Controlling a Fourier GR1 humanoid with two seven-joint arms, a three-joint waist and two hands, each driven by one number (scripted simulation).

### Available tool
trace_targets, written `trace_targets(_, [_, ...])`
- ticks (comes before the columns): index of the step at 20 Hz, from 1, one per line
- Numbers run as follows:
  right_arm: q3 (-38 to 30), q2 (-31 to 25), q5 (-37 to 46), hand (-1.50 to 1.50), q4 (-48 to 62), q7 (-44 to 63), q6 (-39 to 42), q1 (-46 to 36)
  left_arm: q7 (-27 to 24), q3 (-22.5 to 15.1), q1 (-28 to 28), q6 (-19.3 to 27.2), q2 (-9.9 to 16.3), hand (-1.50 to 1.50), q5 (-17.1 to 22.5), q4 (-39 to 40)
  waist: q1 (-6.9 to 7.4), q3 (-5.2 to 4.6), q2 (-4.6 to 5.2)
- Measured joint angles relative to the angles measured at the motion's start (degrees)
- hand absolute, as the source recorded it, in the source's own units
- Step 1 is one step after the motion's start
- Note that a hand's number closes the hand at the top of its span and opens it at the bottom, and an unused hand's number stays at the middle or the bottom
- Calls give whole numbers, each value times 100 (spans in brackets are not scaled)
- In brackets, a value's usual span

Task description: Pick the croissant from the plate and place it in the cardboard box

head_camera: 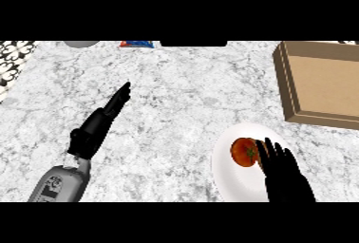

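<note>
A white plate [231,175] lies on the marble counter at the lower right. On it sits a round orange-red object [243,152] that looks like a tomato; no croissant shows. My right hand [282,171] is over the plate's right part, fingers straight and pointing up, their tips just right of the round object and partly overlapping it. The cardboard box [322,83] lies at the upper right, open side up. My left hand [101,121] stretches over the counter at the left, fingers straight, holding nothing.
A patterned tile strip [13,61] runs along the left edge. At the far edge are a grey round thing [82,43], a blue and red packet [136,44] and a dark object [193,43].
</note>
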Motion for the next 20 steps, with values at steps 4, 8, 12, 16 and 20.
trace_targets(4, [-151, 158, 137, -150, 333, -301, -159, -78, 36, 136, 94, -124, -40, 0, -49, -110, 7, -1, -1])
trace_targets(8, [-241, 303, 275, -150, 393, -375, -11, -71, 46, 165, 91, -138, -196, 0, -224, -109, 4, 0, 0])
trace_targets(12, [-290, 496, 370, -150, 563, -436, 141, -96, 166, 247, 269, -292, -213, 0, -215, -410, 11, -1, -2])
trace_targets(16, [-469, 501, 325, -150, 768, -664, 159, -32, 58, 352, 110, -354, -321, 0, -290, -133, 0, 0, 1])
trace_targets(20, [-678, 558, 293, -150, 1016, -874, 154, -53, -7, 332, 153, -329, -462, 0, -449, -90, 3, -15, -10])
